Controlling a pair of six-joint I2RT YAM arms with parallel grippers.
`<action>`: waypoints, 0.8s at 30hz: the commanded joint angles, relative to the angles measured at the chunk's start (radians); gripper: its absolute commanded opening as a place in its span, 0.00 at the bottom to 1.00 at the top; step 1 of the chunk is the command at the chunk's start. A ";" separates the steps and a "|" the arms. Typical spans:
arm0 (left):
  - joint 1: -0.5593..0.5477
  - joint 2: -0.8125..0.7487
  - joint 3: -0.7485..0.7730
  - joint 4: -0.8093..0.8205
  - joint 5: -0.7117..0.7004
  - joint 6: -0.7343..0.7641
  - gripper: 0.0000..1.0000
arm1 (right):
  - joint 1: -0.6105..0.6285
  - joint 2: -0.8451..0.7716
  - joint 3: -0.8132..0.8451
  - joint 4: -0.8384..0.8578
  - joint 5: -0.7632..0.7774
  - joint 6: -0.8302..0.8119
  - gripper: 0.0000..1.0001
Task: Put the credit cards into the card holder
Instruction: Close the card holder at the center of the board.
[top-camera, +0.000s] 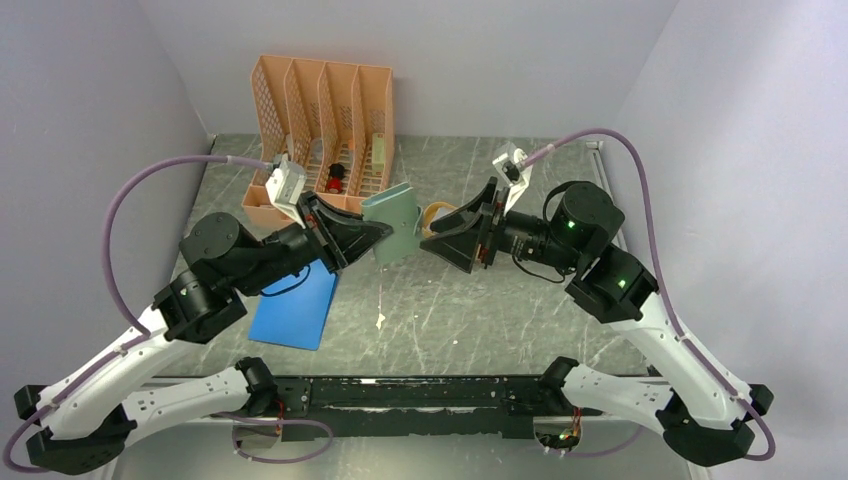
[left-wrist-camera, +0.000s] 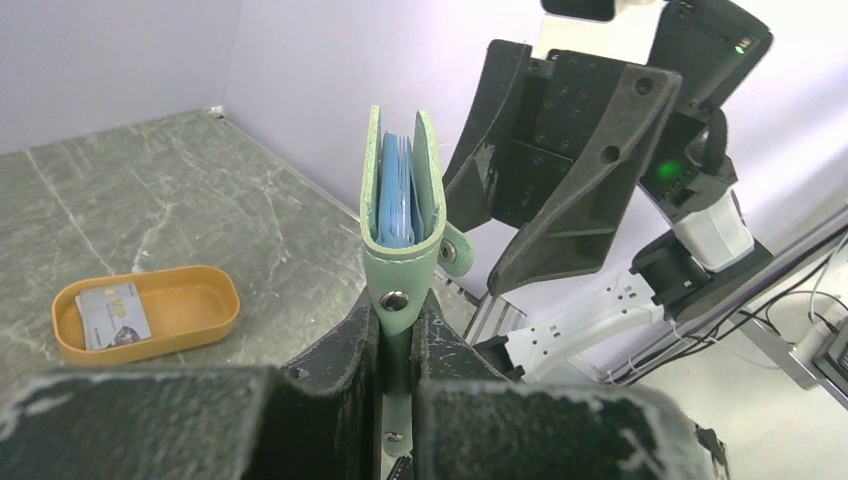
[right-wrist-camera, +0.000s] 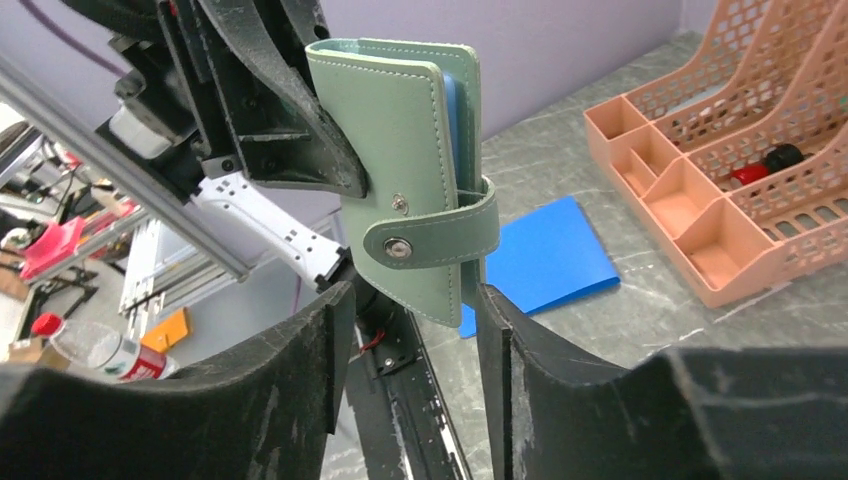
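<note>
Card holder (top-camera: 392, 226) above grey marbled table (top-camera: 480, 310).

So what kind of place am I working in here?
Probably a robotics lab bench: a stone-patterned table boxed in by plain walls, a peach file rack, and workshop clutter past the table's edge.

Card holder (left-wrist-camera: 400, 265): sage-green with pale stitching, held off the table and clamped at the end opposite its tab in the left gripper (left-wrist-camera: 398, 312). The tab is snapped, and pale blue pockets show between the slightly parted covers. Credit card (left-wrist-camera: 112, 315): pale grey-white, lying flat in a mustard tray (left-wrist-camera: 210, 300), well apart to that gripper's right.
</note>
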 joint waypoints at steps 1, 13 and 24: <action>-0.006 0.020 0.040 -0.011 -0.073 -0.036 0.05 | -0.005 -0.014 -0.010 0.030 0.100 0.005 0.53; -0.006 0.097 0.138 -0.143 -0.254 -0.069 0.05 | -0.005 0.033 -0.007 0.093 0.304 0.078 0.69; -0.006 0.105 0.142 -0.160 -0.273 -0.061 0.05 | -0.005 0.072 -0.019 0.134 0.268 0.102 0.56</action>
